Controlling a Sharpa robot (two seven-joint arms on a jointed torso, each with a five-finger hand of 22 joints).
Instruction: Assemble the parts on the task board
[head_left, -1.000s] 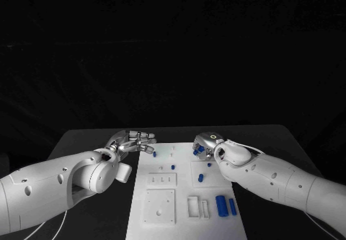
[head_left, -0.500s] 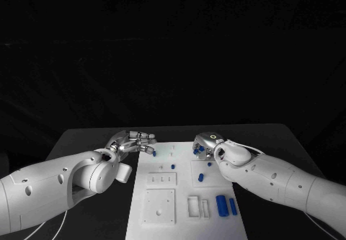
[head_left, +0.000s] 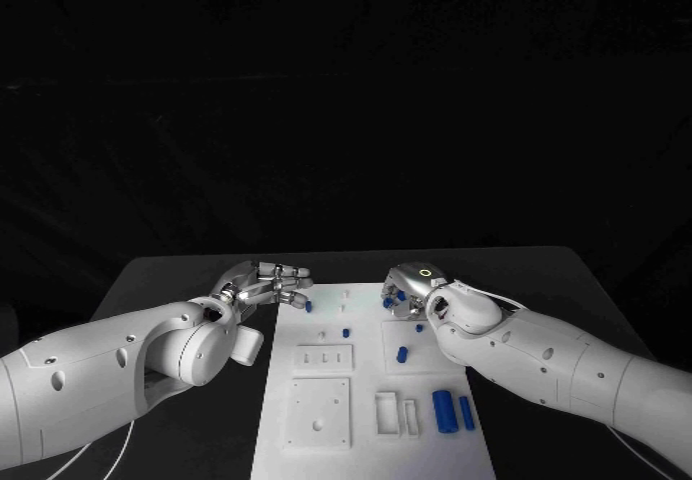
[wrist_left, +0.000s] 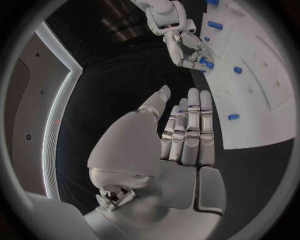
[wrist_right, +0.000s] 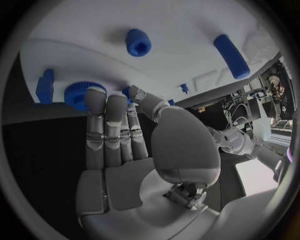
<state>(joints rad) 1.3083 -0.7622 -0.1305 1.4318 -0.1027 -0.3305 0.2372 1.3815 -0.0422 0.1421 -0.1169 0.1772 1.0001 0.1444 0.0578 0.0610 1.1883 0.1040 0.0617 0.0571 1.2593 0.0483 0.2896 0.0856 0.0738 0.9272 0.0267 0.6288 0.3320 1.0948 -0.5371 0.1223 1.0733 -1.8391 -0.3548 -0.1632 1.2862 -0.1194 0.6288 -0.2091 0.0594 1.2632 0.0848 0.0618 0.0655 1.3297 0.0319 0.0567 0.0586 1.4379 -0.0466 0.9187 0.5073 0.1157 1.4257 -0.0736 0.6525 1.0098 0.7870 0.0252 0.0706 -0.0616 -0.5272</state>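
The left hand hovers over the black table just beside the task board's far left corner, at about ten o'clock from the board's middle. In the left wrist view its fingers lie straight and pressed side by side, the thumb a little apart, and nothing is held in them.

The white task board lies lengthwise in the middle of the table. On it, going rightward, a small blue part stands near the far left edge, close to the left hand's fingertips, and another small blue peg stands nearer the centre. A short blue cylinder stands at mid-board. At about five o'clock two longer blue cylinders lie side by side.

The right hand is over the board's far right corner, at about one o'clock. In the right wrist view its fingers are curled in toward the thumb and close together, their tips at a blue ribbed round part; whether they actually touch or pinch it I cannot tell. A blue block lies just beside that part, at the board's edge.
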